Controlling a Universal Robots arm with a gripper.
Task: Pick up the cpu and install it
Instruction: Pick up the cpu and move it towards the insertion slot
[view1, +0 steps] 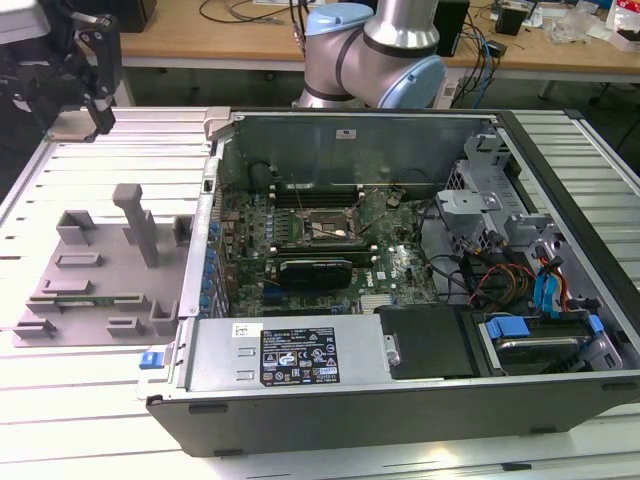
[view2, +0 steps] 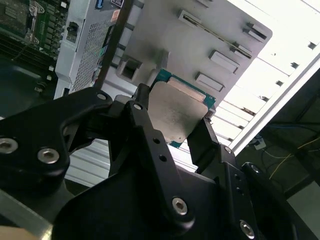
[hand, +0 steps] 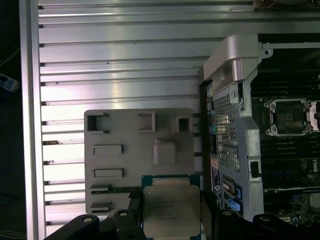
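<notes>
Clamping the cpu (hand: 172, 212) by two opposite edges, clear of the grey fixture tray (hand: 125, 165), the claw (view2: 174, 114) is probably risking a slip or skew that could damage the CPU socket (hand: 290, 117).

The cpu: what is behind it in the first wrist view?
The grey fixture plate lies behind the cpu; the part right behind it is covered.

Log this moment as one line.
gripper shut on cpu | cpu held clear of fixture | socket not yet filled
</notes>
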